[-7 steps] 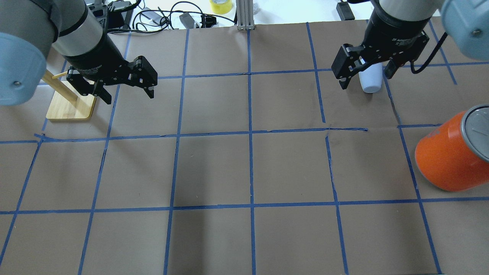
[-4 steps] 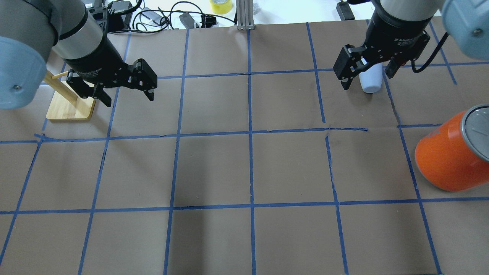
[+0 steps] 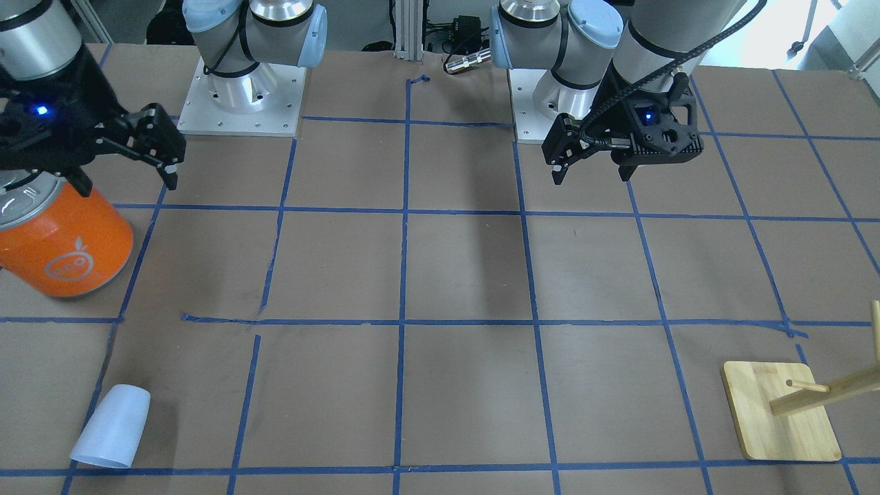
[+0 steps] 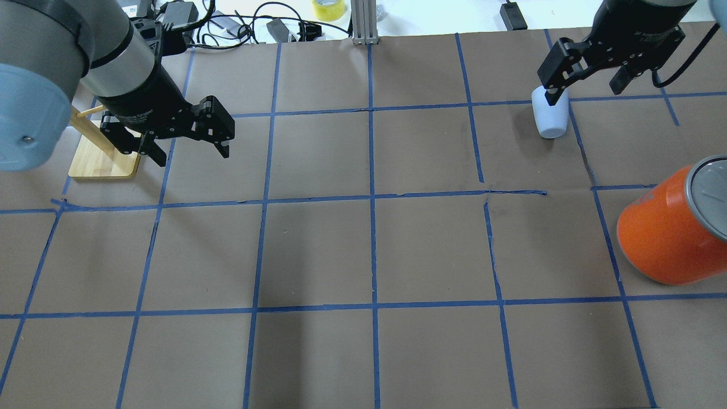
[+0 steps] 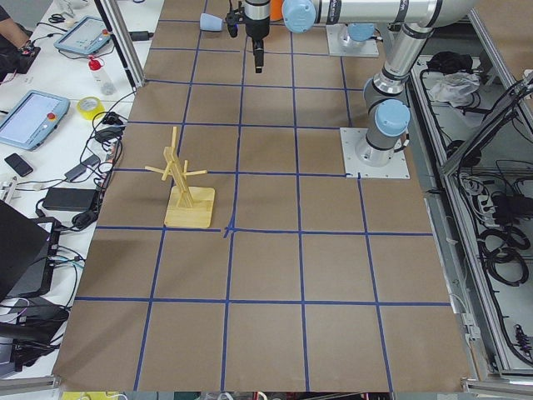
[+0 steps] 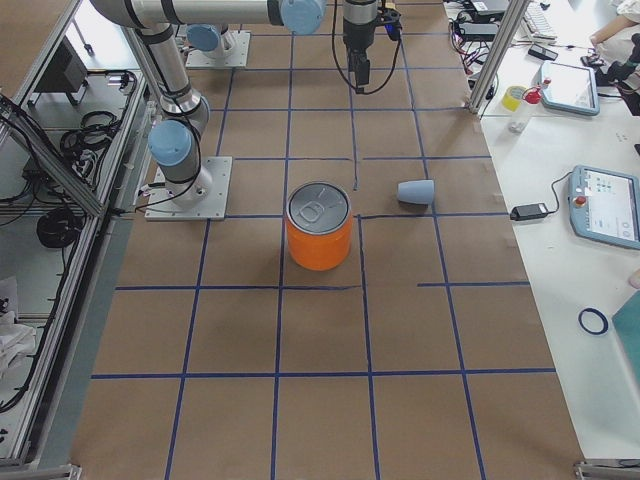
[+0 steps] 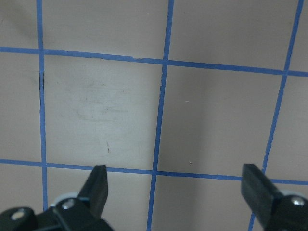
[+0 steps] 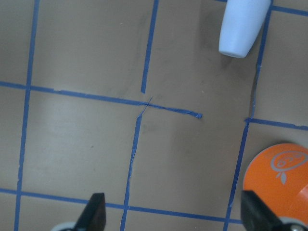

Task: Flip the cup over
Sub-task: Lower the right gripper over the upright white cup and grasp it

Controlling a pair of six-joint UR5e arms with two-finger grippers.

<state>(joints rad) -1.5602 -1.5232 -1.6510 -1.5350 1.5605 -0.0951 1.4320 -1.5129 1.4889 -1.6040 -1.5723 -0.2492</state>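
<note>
The cup point(image 4: 551, 122) is a small pale blue-white tumbler lying on its side at the far right of the table, narrow base toward the robot. It also shows in the front view point(image 3: 110, 426), the right side view point(image 6: 416, 191) and the right wrist view point(image 8: 242, 26). My right gripper point(image 4: 583, 94) is open and empty, raised above the table; one finger overlaps the cup's wide end in the overhead view. In the front view it point(image 3: 125, 180) hangs over the orange container. My left gripper point(image 4: 193, 154) is open and empty at the far left.
A big orange container point(image 4: 664, 238) with a grey lid stands at the right edge, nearer the robot than the cup. A wooden peg stand point(image 4: 105, 159) sits behind my left gripper. Cables and a yellow tape roll point(image 4: 328, 8) lie past the table's far edge.
My right gripper, which straddled the cup, has moved right and away, still open. The cup stays where it lay. The left gripper has barely shifted.
</note>
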